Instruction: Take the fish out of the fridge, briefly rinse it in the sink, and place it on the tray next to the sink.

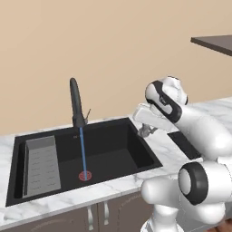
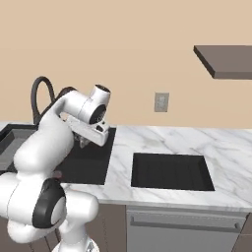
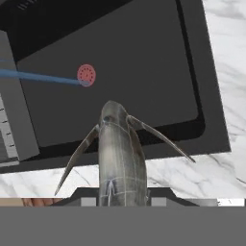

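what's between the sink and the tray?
A bare strip of white marble counter separates the sink and the tray, seen in the right base view.

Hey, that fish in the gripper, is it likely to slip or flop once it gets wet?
Probably slippery: the fish looks smooth and tapered, and water is running. It likely stays stiff, sticking straight out from the gripper. Thin fins look fragile.

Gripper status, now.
Gripper: closed on the fish, held above the right edge of the sink.
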You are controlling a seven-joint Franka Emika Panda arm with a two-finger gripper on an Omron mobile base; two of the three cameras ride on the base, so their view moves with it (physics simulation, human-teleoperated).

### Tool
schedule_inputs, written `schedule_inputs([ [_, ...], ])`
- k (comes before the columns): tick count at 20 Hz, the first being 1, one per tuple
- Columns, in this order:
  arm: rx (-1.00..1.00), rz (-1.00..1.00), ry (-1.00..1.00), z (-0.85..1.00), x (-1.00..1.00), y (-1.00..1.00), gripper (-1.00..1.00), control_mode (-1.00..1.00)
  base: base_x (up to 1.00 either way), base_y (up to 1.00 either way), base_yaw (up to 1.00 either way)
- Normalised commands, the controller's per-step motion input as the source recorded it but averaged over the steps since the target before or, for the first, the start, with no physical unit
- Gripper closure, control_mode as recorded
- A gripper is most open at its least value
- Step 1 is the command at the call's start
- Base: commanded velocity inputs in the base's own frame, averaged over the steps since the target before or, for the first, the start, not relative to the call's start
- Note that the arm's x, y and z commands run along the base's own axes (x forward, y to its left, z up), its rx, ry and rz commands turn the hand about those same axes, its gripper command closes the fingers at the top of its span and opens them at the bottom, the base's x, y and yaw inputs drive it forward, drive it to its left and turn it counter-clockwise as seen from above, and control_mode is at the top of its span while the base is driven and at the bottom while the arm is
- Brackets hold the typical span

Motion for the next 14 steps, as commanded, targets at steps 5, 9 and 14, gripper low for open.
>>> schedule_inputs([
  [5, 0.04, 0.11, 0.13, -0.36, 0.28, 0.25, 1.00, -1.00, 0.00, 0.00, 0.00],
  [9, 0.10, 0.22, 0.17, -0.48, 0.36, 0.39, 1.00, -1.00, 0.00, 0.00, 0.00],
  [14, 0.14, 0.22, 0.13, -0.21, 0.46, 0.48, 1.00, -1.00, 0.00, 0.00, 0.00],
])
